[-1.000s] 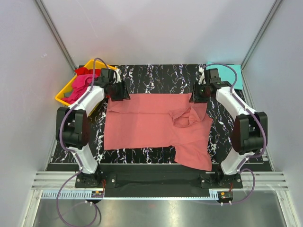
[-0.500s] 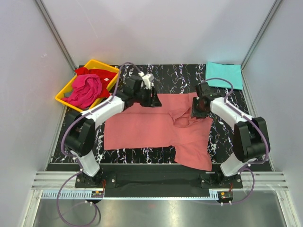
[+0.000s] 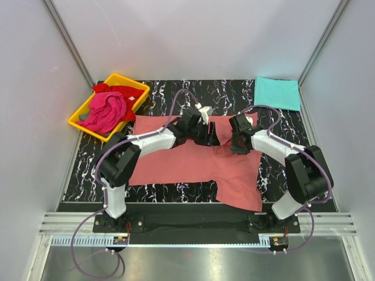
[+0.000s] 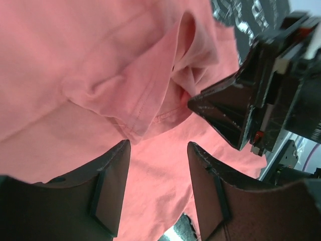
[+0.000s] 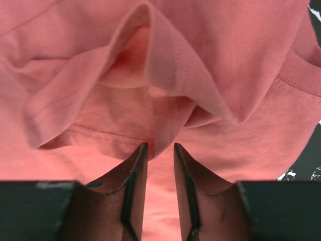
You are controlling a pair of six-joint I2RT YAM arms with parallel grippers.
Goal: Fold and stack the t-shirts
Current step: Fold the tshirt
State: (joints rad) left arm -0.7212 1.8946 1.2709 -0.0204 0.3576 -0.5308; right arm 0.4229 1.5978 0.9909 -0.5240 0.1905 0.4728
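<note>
Over a rumpled fold [image 4: 145,100] in the salmon-pink cloth t-shirt [image 3: 176,159], the left gripper [image 4: 158,146] hangs wide and empty; the right gripper [image 5: 160,146], narrowed, sits at the fold's edge, grip unclear.

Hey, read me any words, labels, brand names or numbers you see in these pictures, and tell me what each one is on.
None: no text can be read anywhere.
The salmon-pink t-shirt, turquoise t-shirt, magenta t-shirt and red t-shirt are plain, with no print or tag showing.
The yellow tray shows no marking.
The small orange parts by the arm bases are too small to tell whether they carry print.
</note>
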